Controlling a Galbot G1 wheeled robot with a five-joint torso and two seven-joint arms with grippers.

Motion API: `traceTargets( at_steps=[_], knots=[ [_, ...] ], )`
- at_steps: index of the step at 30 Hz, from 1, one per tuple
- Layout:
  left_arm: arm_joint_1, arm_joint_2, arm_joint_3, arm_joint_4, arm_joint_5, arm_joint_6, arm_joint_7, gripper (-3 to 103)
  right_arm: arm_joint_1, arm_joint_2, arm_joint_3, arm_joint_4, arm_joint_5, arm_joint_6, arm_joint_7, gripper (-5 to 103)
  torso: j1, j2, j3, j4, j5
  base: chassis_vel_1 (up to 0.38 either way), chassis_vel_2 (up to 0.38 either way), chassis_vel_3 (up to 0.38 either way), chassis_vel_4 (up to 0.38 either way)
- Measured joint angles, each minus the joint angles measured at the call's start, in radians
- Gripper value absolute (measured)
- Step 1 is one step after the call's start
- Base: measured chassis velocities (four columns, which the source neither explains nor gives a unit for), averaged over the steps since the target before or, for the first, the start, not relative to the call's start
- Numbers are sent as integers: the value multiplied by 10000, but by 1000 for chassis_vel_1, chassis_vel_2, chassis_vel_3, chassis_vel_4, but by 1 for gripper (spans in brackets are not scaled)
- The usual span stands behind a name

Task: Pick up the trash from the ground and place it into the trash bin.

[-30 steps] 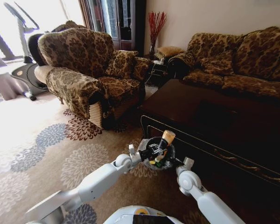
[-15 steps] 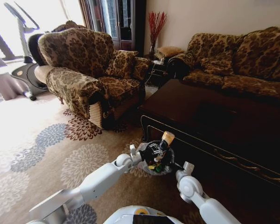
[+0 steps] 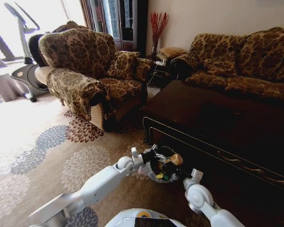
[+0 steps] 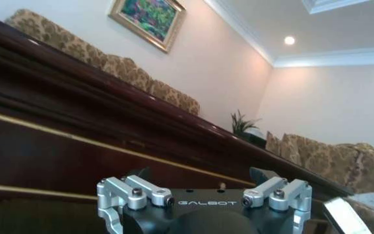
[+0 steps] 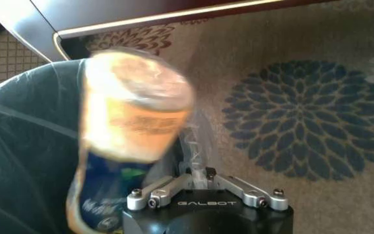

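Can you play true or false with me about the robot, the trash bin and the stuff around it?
1. The trash bin stands on the flowered carpet beside the dark coffee table. True.
2. The tan-topped trash piece lies far away by the armchair. False: it is at the bin, over its opening.
3. The bin has a thin plastic liner. True.
4. The bin sits on top of the coffee table. False: it is on the floor.
5. The left gripper is at the bin's rim. True.
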Motion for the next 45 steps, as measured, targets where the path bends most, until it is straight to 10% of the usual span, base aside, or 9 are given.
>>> traceTargets(
  at_steps=[11,27,45],
  knots=[
    [230,71,-1669,297,517,-486,-1414,100,-956,-919,489,396,-587,-53,-311,0,0,0,0,-4,0,0,0,0,0],
    [2197,-335,-4935,408,3643,-440,-5981,100,-1941,-1221,859,1065,-2929,455,-1424,0,0,-1,0,0,-4,0,0,0,0],
    [3127,-686,-5739,171,4255,-410,-6480,100,-2983,-764,1118,1819,-3754,775,-1234,0,0,-1,1,0,0,0,0,0,0]
  ],
)
